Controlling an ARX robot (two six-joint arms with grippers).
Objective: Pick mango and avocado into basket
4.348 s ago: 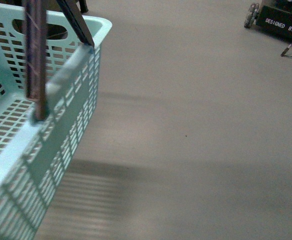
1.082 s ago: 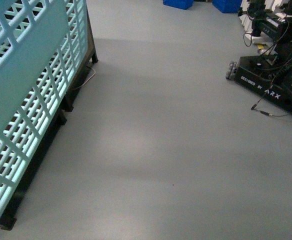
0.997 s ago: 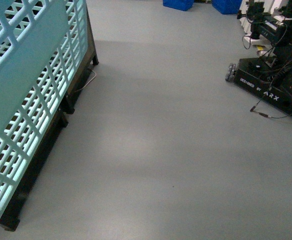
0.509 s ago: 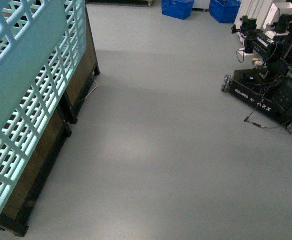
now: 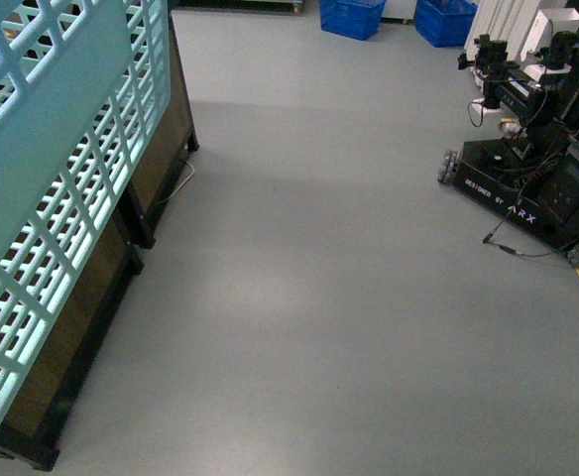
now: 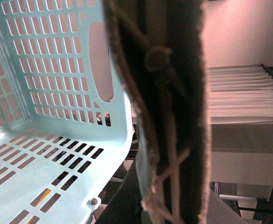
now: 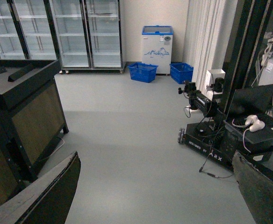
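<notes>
The basket hangs close at the far left of the front view, its light teal lattice wall filling that edge. The left wrist view looks into the basket; the walls and floor seen there hold nothing. My left gripper is shut on the basket's light teal rim. My right gripper is open over the bare grey floor, one dark finger at each side of the picture. The mango and the avocado are out of view.
A dark wood-panelled stand runs along the left behind the basket. Another ARX robot base with a trailing cable stands at the right. Blue crates and glass-door fridges line the far wall.
Four seconds ago the front view looked down on the basket's rim and handle; now only its side wall shows. Over the last second the view hardly changed.
</notes>
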